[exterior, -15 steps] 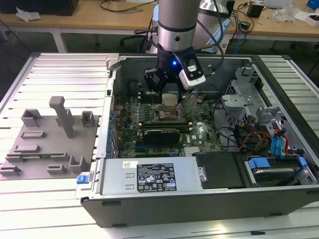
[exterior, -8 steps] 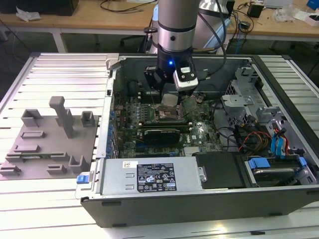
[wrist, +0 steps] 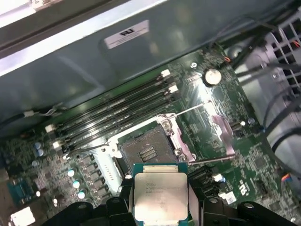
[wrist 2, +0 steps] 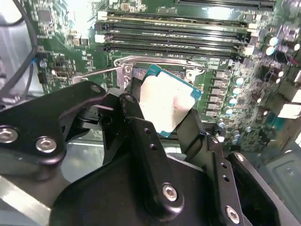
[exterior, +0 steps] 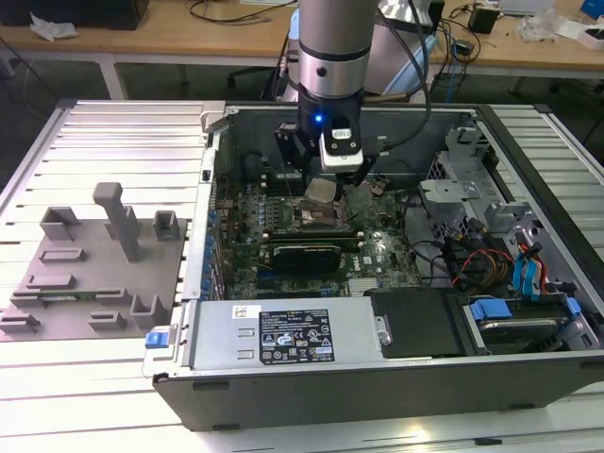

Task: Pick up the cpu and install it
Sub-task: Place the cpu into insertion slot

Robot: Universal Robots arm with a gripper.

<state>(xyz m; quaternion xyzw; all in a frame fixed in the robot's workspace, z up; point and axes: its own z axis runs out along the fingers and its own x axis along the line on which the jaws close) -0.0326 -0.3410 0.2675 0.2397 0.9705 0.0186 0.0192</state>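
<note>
The cpu (wrist: 160,195) is clamped by 2 opposite edges between the gripper (wrist: 161,207) jaws, near the open socket (wrist: 148,150) but not in it. I judge it light, stiff, thin and fragile underneath, so the edges suit gripping. Further out from the jaws, the computer case (exterior: 396,387) holds the motherboard (exterior: 377,250); the socket looks empty.

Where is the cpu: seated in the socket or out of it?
Out. The gripper holds the cpu above the socket, whose contact field lies bare.

Exterior view high, looking down into open computer case (exterior: 330,392), both wrist views close, sharing cpu (wrist: 160,195) and socket (wrist: 146,150).
</note>
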